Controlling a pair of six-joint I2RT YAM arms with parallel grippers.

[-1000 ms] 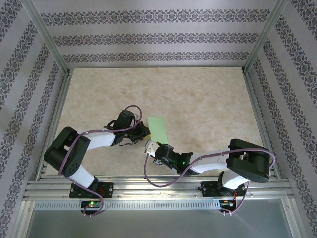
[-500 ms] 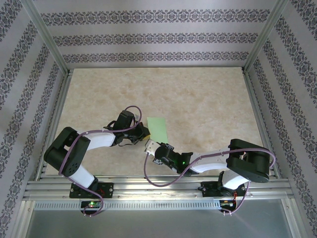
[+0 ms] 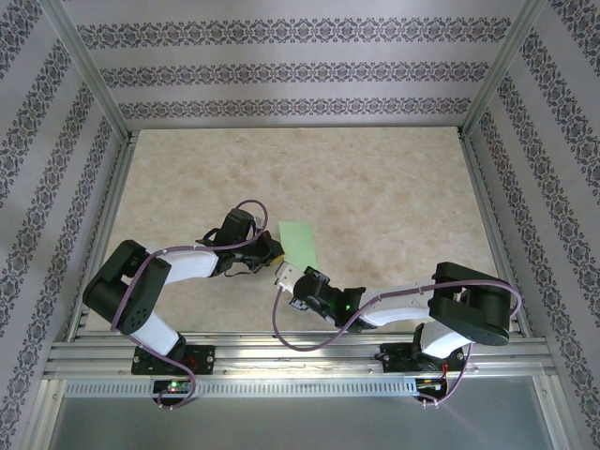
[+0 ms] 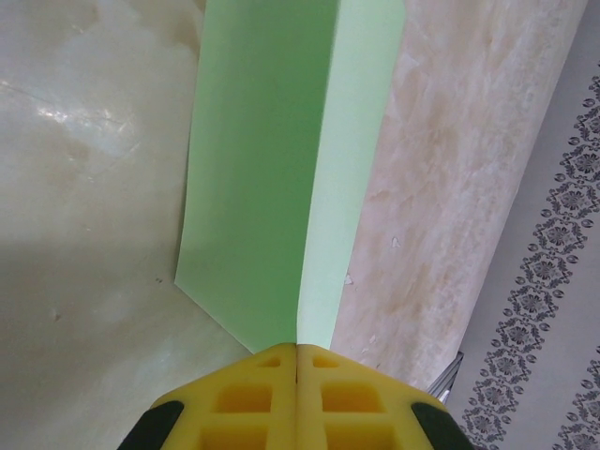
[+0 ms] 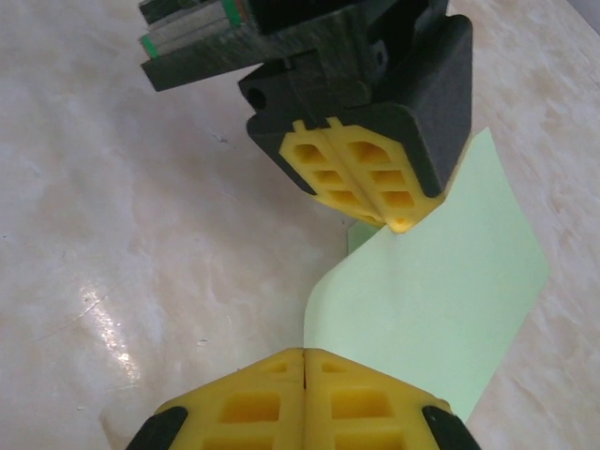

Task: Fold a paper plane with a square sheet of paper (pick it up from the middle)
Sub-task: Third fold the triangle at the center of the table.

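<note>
**A:** What are the left fingers (image 4: 248, 398) doing?

**B:** They are pressing together and pinching the square sheet of paper (image 4: 253, 187), right where a crease is running into them. Two pale green panels are fanning away from that line.

**A:** And the right fingers (image 5: 253, 403)?

**B:** Those are also pressing together. They seem to be nipping the sheet's near edge, facing the left pair across a short, curling span of paper.

**A:** Where is the sheet lying overall?

**B:** It is sitting between the two arms, towards the front middle of the worktop (image 3: 375, 187). I cannot tell whether its far end is resting on the surface.

**A:** So how should this step go?

**B:** I am reading it as setting the centre fold. One pair should be anchoring while the other is drawing along the crease, with the panel edges lining up. The paper is thin, so the arms pulling apart is risking a tear or a skewed fold.
</note>
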